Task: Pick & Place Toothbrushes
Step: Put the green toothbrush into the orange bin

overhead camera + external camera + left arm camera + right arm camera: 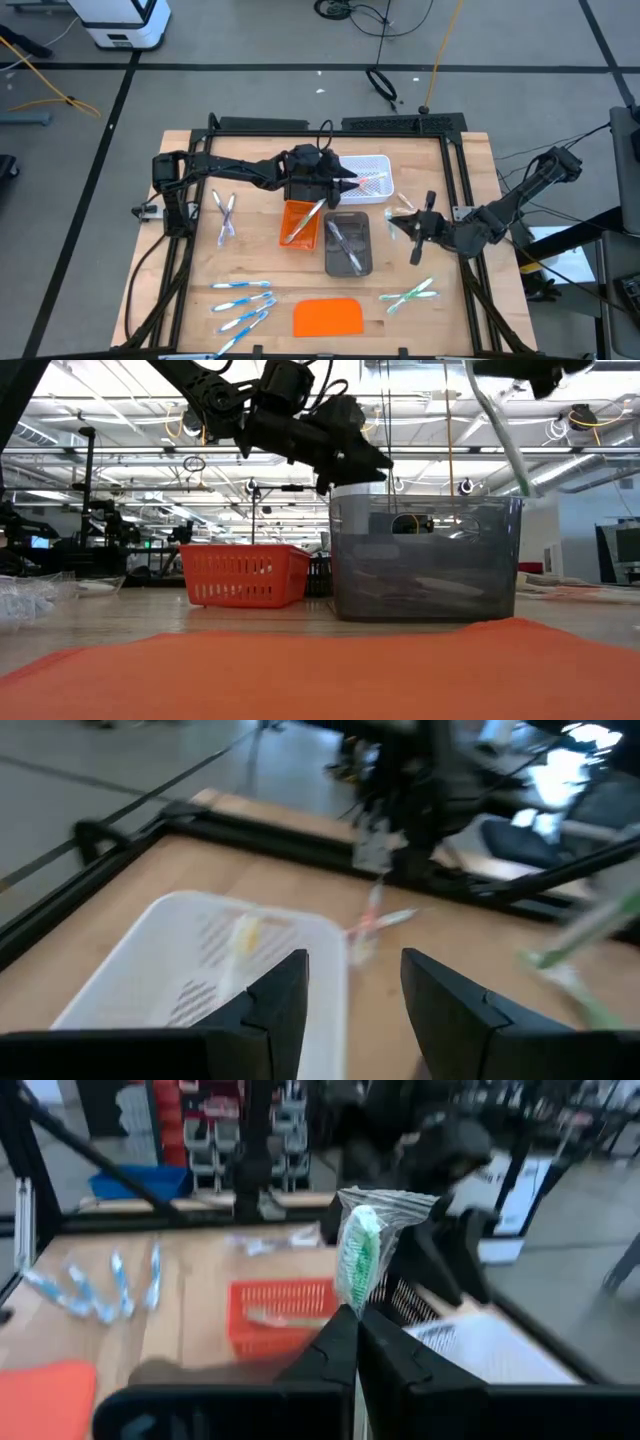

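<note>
Wooden table (190, 300) seen from above carries several small trays in its middle: a white mesh tray (383, 163) at the far side, an orange mesh tray (291, 215) with 1 pale toothbrush (306, 222) lying slanted in it, and a grey transparent tray (362, 232) just beside it with pale grey toothbrushes (343, 247) inside. The left gripper (352, 184) hangs over the left edge of the white tray, where pink toothbrushes (374, 182) lie. The right gripper (413, 228) is near the right side of the grey tray. Blue toothbrushes (242, 303) lie at the near left, green toothbrushes (410, 295) at the near right, 2 crossed pale ones (225, 215) at the left, and a flat orange rounded slab (329, 316) lies between the blue and green groups.

At table height, the left gripper (375, 463) is above the grey tray (426, 555); the orange tray (243, 574) stands to its side.

From the left wrist, the fingers (288, 995) stand apart with nothing between them, above the white tray (150, 955); a pink toothbrush (381, 918) lies on the wood beyond.

From the right wrist, the fingers (335, 1345) are pressed together on a green toothbrush in a clear wrapper (362, 1258), which stands upright above them.
</note>
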